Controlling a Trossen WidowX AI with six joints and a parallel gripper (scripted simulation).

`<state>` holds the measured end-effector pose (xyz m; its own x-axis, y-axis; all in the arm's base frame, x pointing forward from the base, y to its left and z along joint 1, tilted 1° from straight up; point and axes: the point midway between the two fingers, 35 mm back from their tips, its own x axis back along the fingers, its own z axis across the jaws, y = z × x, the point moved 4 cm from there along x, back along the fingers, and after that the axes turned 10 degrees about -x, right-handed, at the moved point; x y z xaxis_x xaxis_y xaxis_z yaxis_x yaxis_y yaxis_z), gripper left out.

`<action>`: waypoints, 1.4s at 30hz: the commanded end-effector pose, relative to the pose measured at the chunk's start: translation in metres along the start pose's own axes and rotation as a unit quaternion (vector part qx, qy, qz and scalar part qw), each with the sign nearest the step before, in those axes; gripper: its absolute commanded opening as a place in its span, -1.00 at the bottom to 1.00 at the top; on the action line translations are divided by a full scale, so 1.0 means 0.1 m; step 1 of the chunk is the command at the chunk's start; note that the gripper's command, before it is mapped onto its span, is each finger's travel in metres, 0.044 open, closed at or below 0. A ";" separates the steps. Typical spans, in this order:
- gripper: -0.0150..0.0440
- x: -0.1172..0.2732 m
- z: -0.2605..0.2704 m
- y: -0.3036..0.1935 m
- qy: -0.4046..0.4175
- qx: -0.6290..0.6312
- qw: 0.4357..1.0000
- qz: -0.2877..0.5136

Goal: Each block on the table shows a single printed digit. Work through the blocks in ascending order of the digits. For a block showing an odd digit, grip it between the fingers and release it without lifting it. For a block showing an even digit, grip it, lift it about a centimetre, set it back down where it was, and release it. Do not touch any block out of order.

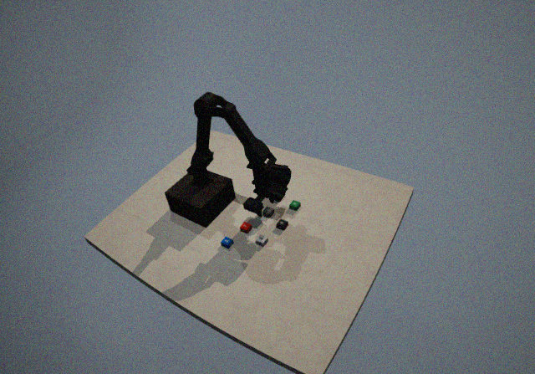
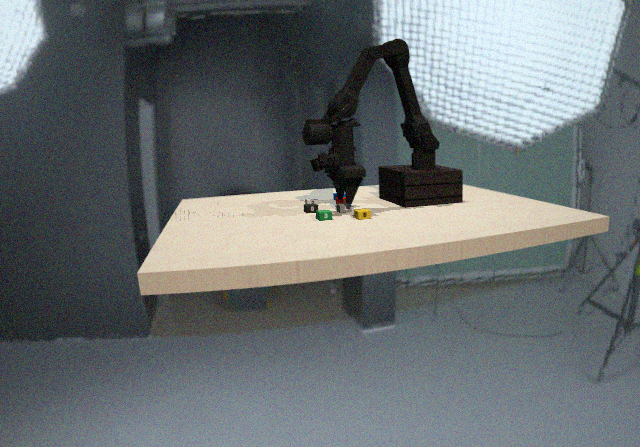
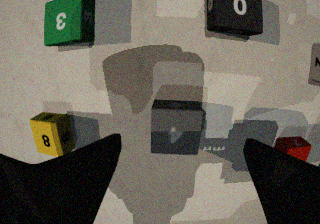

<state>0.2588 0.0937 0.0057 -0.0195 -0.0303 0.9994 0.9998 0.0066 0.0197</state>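
Observation:
My gripper (image 1: 261, 213) (image 2: 345, 206) (image 3: 184, 144) is open, low over the table. A grey block (image 1: 268, 212) (image 2: 340, 208) (image 3: 176, 129) stands between and ahead of the fingertips, ungripped; its digit is shadowed, perhaps 4. A green block (image 1: 294, 205) (image 2: 324, 215) (image 3: 62, 21) shows 3, a black block (image 1: 282, 224) (image 2: 310, 208) (image 3: 234, 9) shows 0. A yellow block (image 2: 362, 213) (image 3: 47, 135) shows 8, hidden in the top view. A red block (image 1: 246, 227) (image 3: 292, 148), a light grey block (image 1: 262, 240) (image 3: 315, 69) and a blue block (image 1: 226, 242) have digits I cannot read surely.
The blocks stand close together on the pale table (image 1: 345, 248) (image 2: 248, 248). The yellow block lies just beyond the left fingertip and the red block beside the right one in the wrist view. The dark arm base (image 1: 201, 199) (image 2: 421, 186) stands behind the gripper.

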 end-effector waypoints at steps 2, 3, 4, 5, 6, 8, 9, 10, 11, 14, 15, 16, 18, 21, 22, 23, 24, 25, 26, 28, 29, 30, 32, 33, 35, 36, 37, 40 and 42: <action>0.86 -0.08 0.00 -0.01 -0.001 0.002 1.000 0.001; 0.86 -0.09 0.00 -0.01 -0.001 0.002 1.000 0.001; 0.86 -0.11 0.00 -0.01 -0.001 0.002 1.000 0.001; 0.86 -0.12 0.00 -0.01 -0.001 0.002 1.000 0.001; 0.86 -0.14 0.00 -0.01 -0.001 0.002 1.000 0.001; 0.86 -0.16 0.00 -0.01 -0.001 0.002 1.000 0.001; 0.86 -0.16 0.00 -0.01 -0.001 0.002 1.000 0.001; 0.78 -0.16 0.00 -0.01 -0.001 0.002 1.000 0.001; 0.69 -0.16 0.00 -0.01 -0.001 0.002 1.000 0.001; 0.42 -0.16 0.00 -0.01 -0.001 0.002 1.000 0.001; 0.33 -0.16 0.00 -0.01 -0.001 0.002 1.000 0.001; 0.24 -0.16 0.00 -0.01 -0.001 0.002 1.000 0.001; 0.06 -0.16 0.00 -0.01 -0.001 0.002 1.000 0.001; -0.08 -0.16 0.00 -0.01 -0.001 0.002 1.000 0.001; -0.08 -0.16 0.00 -0.01 -0.001 0.002 1.000 0.001; -0.08 -0.16 0.00 -0.01 -0.001 0.002 1.000 0.001; -0.08 -0.16 0.00 -0.01 -0.001 0.002 1.000 0.001; -0.08 -0.16 0.00 -0.01 -0.001 0.002 1.000 0.001; -0.08 -0.16 0.00 -0.01 -0.001 0.002 1.000 0.001; -0.08 -0.16 0.00 -0.01 -0.001 0.002 1.000 0.001; -0.08 -0.16 0.00 -0.01 -0.001 0.002 1.000 0.001; -0.08 -0.16 0.00 -0.01 -0.001 0.002 1.000 0.001; -0.08 -0.16 0.00 -0.01 -0.001 0.002 1.000 0.001; -0.08 -0.16 0.00 -0.01 -0.001 0.002 1.000 0.001; -0.08 -0.16 0.00 -0.01 -0.001 0.002 1.000 0.001; -0.08 -0.16 -0.01 -0.01 -0.001 0.002 1.000 0.000; -0.08 -0.16 -0.01 -0.01 -0.002 0.002 1.000 -0.001; -0.08 -0.14 -0.02 0.00 -0.003 0.003 1.000 -0.005; -0.08 -0.11 -0.02 0.00 -0.003 0.002 1.000 -0.004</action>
<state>0.2584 0.0931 -0.0089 -0.0222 -0.0294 0.9993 0.9997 0.0064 0.0224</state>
